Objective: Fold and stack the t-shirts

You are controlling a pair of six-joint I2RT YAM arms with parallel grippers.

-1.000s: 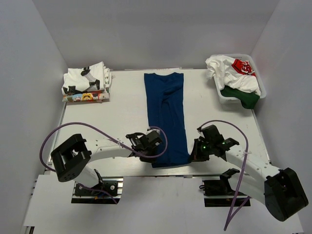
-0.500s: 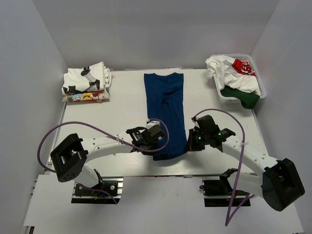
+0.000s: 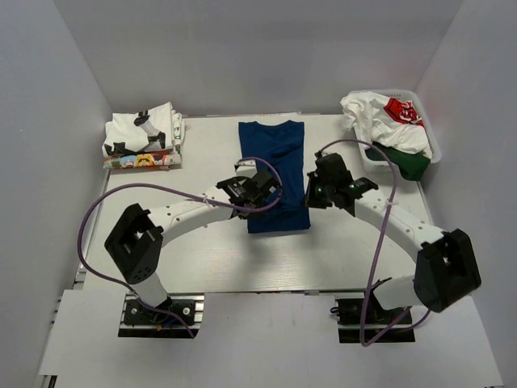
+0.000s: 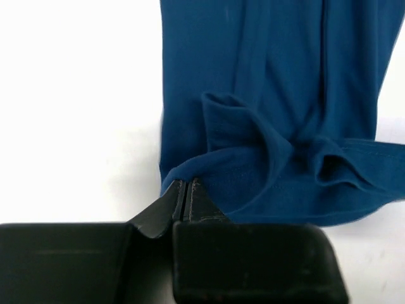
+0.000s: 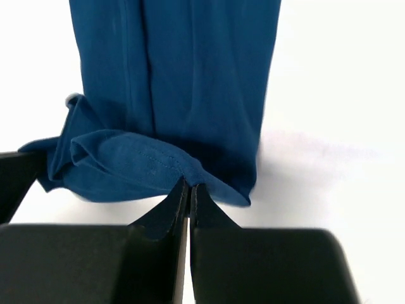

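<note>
Top view, blue shirt (image 3: 273,149): we see it lying lengthwise in the middle of the table (image 3: 202,250), collar toward the far wall, with its near part turned back over the rest.
Top view, left claw (image 3: 265,196): it sits over the shirt's left side, close to the cloth's near end. From up here we cannot tell how its fingers stand.
Top view, right claw (image 3: 313,194): it sits at the shirt's right edge, level with the left claw, and the two arms reach in from either side.
Top view, folded stack (image 3: 143,139): we see printed white shirts piled at the far left corner of the table, well apart from the blue shirt.
Top view, basket (image 3: 435,149): it stands at the far right corner and holds a white shirt with red print (image 3: 384,113). A dark green cloth (image 3: 409,166) spills over its near rim.
Left wrist view, left claw's fingers (image 4: 201,204): they are pressed together, with the blue shirt's hem pinched between the tips at the cloth's left edge.
Left wrist view, cloth: the hem runs off to the right of the pinch in loose, sagging folds. Beyond it the shirt lies flat, with white table to its left.
Right wrist view, right claw's fingers (image 5: 204,210): they are clamped tight on the stitched hem near the cloth's right edge.
Right wrist view, cloth: we see the hem bunch away to the left. The flat shirt runs up the frame with white table on both sides.
</note>
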